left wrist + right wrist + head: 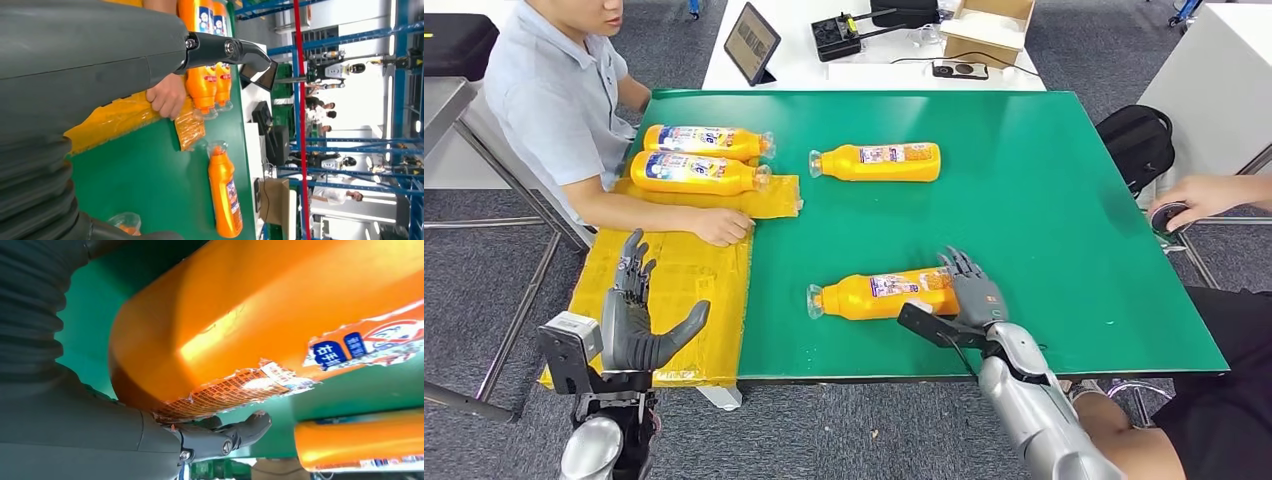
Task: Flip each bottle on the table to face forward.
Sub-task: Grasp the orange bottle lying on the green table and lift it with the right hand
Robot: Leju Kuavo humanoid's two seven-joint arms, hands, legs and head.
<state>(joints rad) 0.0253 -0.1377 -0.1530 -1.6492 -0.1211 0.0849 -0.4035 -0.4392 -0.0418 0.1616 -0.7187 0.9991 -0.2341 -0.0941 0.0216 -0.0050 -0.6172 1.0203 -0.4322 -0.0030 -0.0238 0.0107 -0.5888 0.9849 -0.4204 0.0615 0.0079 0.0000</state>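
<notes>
My right hand [964,300] covered the base end of the near bottle [879,295], so contact there could not be confirmed from the head view. In the right wrist view, that bottle ran off the frame edges, and its torn label [240,390] was unreadable. My left hand [639,320] blocked much of the left wrist view. The seated person [564,100] was cut off at the frame top.

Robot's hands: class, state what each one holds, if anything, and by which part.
The right hand holds nothing; it is open by the near orange plastic bottle lying on the green table, at its base end, opposite the cap. The left hand holds nothing, fingers apart.
</notes>
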